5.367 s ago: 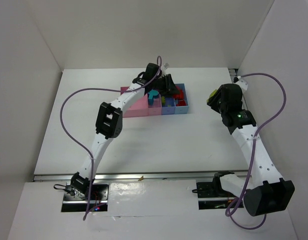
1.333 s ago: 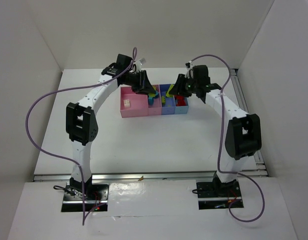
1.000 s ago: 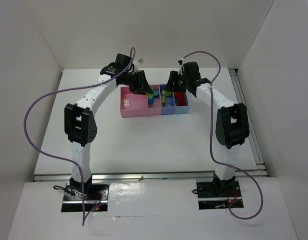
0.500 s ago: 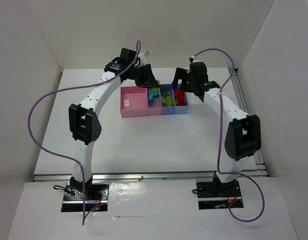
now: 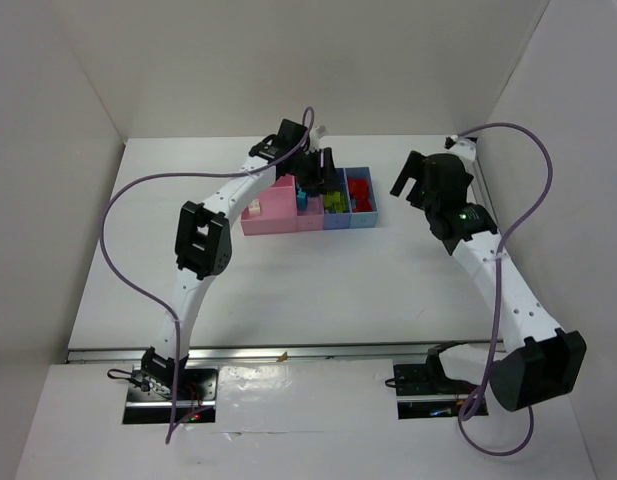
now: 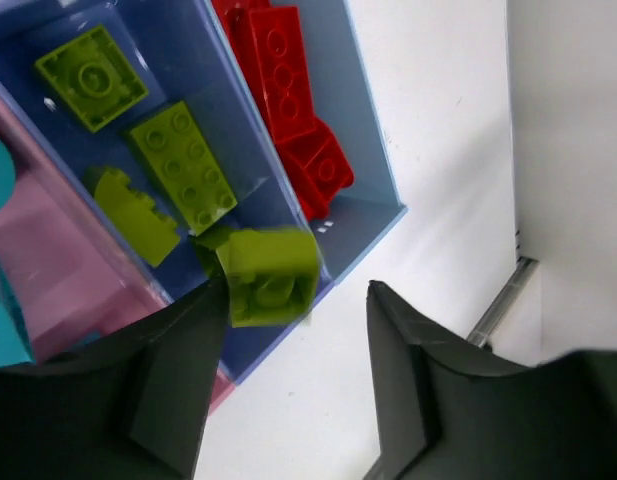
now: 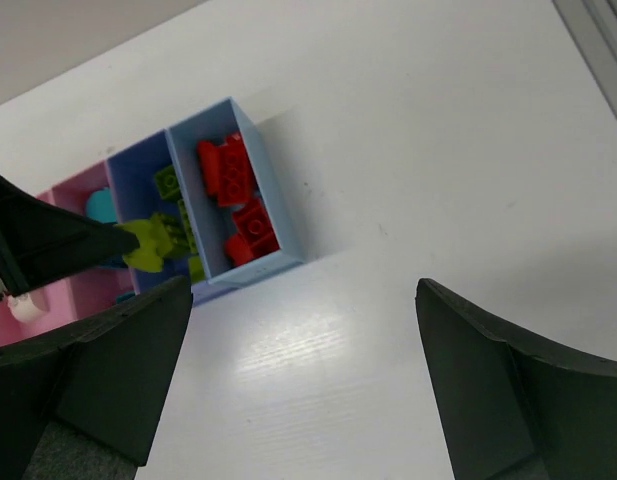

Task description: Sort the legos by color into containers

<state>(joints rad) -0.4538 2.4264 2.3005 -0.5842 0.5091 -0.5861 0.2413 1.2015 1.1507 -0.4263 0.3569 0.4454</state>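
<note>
From above, we see the left gripper over the containers, the right gripper beside them. Our left wrist shows jaws apart, a blurred yellow-green lego between them at a blue bin. Our right wrist shows jaws wide apart, with red legos binned.
</note>
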